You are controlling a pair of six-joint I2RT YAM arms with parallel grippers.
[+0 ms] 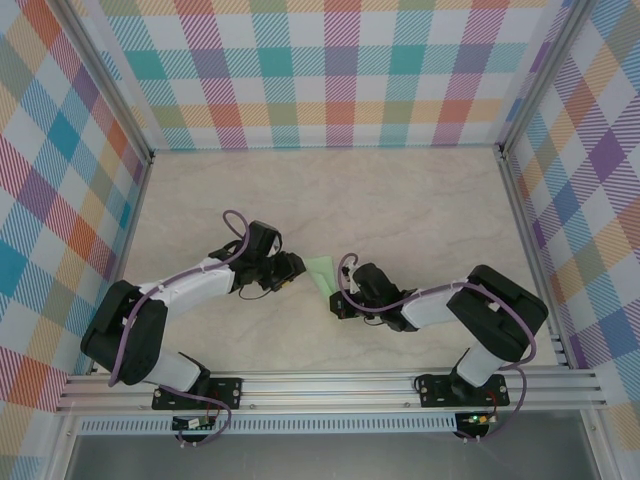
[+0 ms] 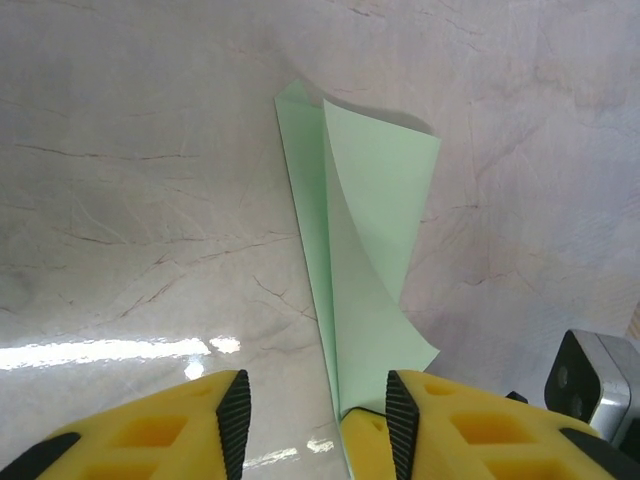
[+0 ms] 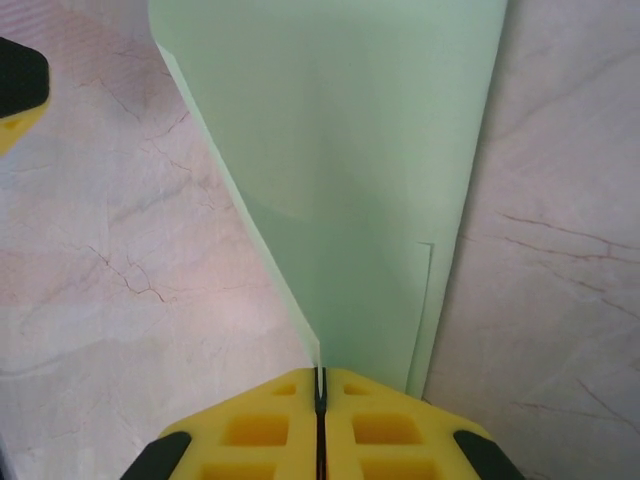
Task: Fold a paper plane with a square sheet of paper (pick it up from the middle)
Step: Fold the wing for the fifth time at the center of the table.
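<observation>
The pale green square sheet of paper lies folded lengthwise on the marble table between both arms. My right gripper is shut on its near folded edge, and the layers fan out ahead of the yellow fingers. In the left wrist view the sheet has one flap curling up. Its narrow end lies at my right gripper, clear of the jaws of my left gripper. Those jaws stand apart and do not clamp the paper. In the top view my left gripper sits just left of the sheet.
Checked plaid walls enclose the table on three sides. An aluminium rail runs along the near edge. A grey housing on the right arm shows at the lower right of the left wrist view. One left finger shows in the right wrist view.
</observation>
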